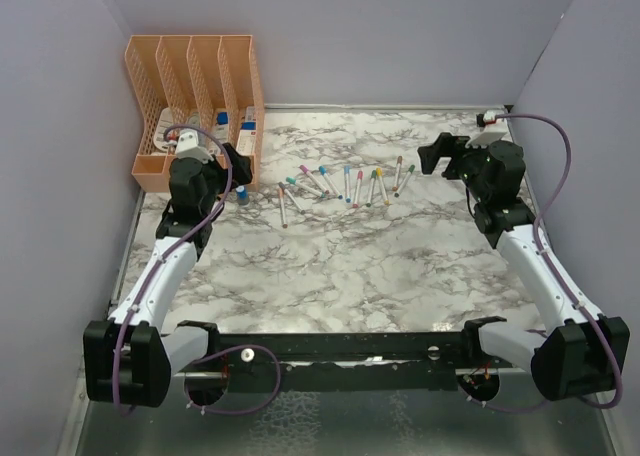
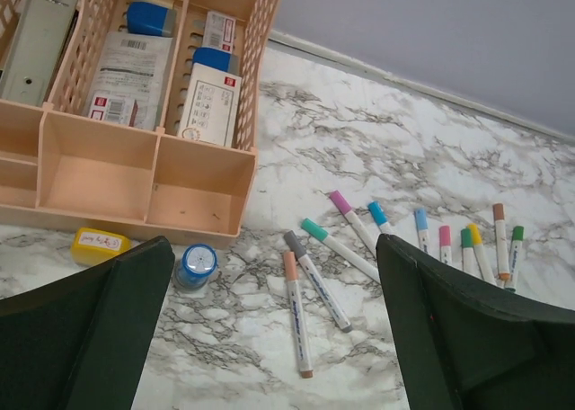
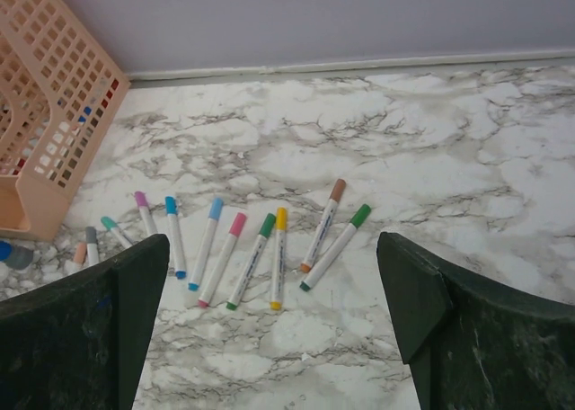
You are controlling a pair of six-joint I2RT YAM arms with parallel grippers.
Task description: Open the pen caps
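The left tool (image 2: 274,329) and right tool (image 3: 269,320) both hang empty, fingers apart, above slim pale plastic marker pens (image 1: 345,184) lying capped in a row on the glossy marble-patterned counter (image 1: 350,266). The smooth round barrels may roll, a finger could nudge crowded neighbours, and the tiny coloured caps (image 3: 237,223) might slip.

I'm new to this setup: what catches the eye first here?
Capped pens with coloured ends lie in a row across the marble table. A peach organiser stands far left, a yellow block and bottle before it. The left hand and right hand hover open, empty.
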